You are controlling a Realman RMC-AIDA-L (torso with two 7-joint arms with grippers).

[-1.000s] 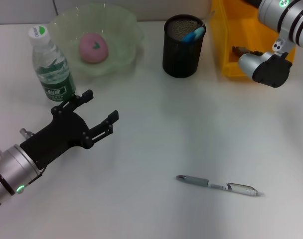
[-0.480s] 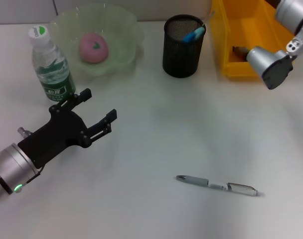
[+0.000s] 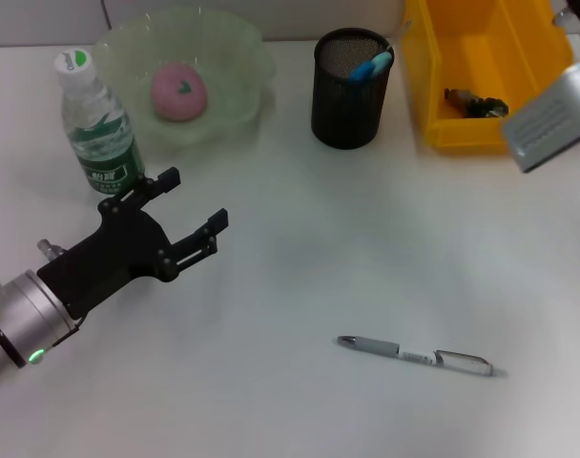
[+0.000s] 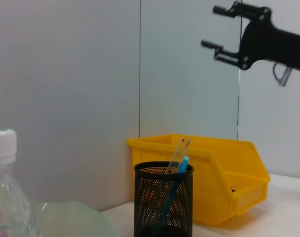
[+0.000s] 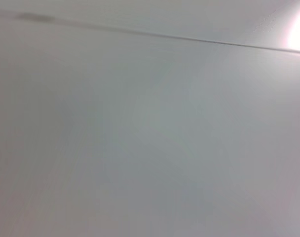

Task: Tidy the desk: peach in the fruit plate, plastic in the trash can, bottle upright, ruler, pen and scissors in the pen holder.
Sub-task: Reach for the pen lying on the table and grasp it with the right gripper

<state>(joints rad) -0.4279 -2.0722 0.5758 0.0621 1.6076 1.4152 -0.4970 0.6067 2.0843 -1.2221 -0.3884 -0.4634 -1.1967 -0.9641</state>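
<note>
Though head view hides it, right claw (image 4: 224,30) gapes raised.

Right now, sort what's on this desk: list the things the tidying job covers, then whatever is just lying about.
Job:
peach in the fruit plate
bottle, upright
pen lying loose on the desk
pen holder, blue-handled item and ruler inside
yellow bin, dark scrap inside
left gripper, open, beside the bottle

Lying about:
nothing else visible

Pink peach (image 3: 179,92), pale green plate (image 3: 240,57), black mesh holder (image 3: 350,88), yellow bin (image 3: 462,57)
</note>
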